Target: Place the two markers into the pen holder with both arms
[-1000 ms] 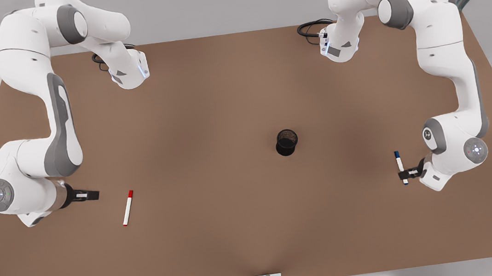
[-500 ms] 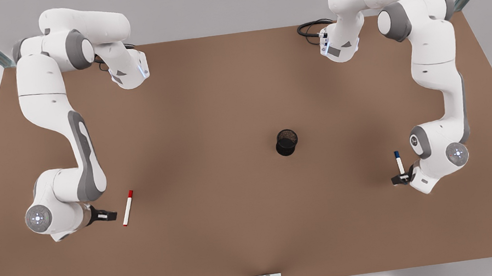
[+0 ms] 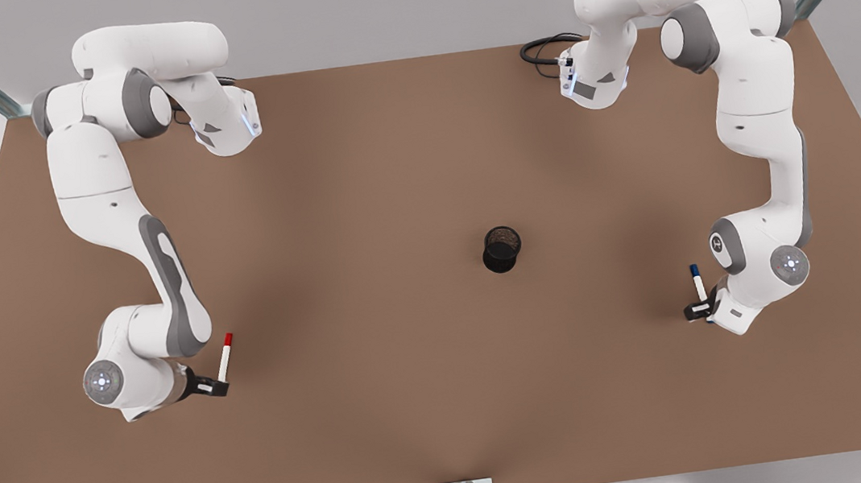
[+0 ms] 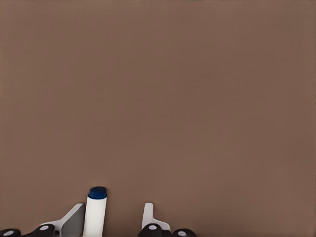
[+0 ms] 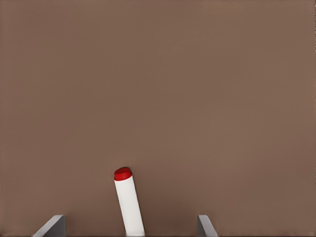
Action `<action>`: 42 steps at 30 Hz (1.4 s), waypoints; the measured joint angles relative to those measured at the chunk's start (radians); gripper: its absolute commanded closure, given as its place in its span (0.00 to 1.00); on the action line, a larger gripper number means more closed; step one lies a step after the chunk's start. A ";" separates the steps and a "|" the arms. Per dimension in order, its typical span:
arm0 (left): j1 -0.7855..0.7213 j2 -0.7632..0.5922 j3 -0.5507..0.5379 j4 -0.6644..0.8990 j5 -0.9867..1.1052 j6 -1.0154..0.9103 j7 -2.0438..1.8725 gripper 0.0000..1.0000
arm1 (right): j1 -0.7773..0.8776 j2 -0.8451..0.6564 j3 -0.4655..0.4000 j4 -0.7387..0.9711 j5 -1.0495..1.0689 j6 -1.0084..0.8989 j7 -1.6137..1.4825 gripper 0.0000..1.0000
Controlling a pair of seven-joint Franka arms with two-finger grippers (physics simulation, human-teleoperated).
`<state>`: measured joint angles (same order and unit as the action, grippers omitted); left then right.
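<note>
We are at the pick-up step for both pens: in the front view, our left gripper (image 3: 699,310) sits low at the frame's right over the blue-capped marker (image 3: 697,282), while our right gripper (image 3: 213,386) sits low at the frame's left over the white end of the red-capped marker (image 3: 226,357). In the left wrist view the left gripper's fingers (image 4: 148,215) stand apart, the blue-capped marker (image 4: 96,212) lying against one of them with a gap to the other. In the right wrist view the right gripper's fingers (image 5: 203,226) are spread wide, the red-capped marker (image 5: 127,200) lying slightly slanted between them and touching neither. Both markers rest flat on the brown table (image 3: 385,409); neither is yet clamped, as we judge it. The pen holder (image 3: 502,249) stands upright, right of the frame's centre, well apart from both grippers and nearer to the blue-capped marker. The next move, we reckon, calls for each pair of fingers to close squarely across its barrel, then a lift and a turn to vertical before the carry inward. Open table lies all around the holder. The blue-capped marker is well inside the table's right edge and the red-capped one well inside the left edge, so the free path for both runs toward the middle. Since the cup is narrow, we would expect the arms to take turns over it.
</note>
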<state>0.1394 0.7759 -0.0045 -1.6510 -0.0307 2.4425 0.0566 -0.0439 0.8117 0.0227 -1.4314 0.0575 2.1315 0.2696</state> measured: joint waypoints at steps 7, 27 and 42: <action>-0.003 -0.001 0.000 0.000 0.011 0.004 -0.013 0.58 | -0.009 0.010 0.011 -0.017 0.014 -0.012 0.024 0.07; -0.068 -0.225 -0.201 0.245 -0.004 -0.321 -0.031 0.79 | -0.007 0.033 0.023 -0.034 -0.088 0.027 0.043 0.21; -0.001 -0.413 -0.594 0.097 -0.403 -0.464 0.360 0.79 | -0.015 0.036 0.025 -0.035 -0.043 0.076 0.042 0.51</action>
<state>0.1383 0.3626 -0.5985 -1.5543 -0.4334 1.9782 0.4168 -0.0592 0.8480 0.0476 -1.4666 0.0140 2.2079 0.3115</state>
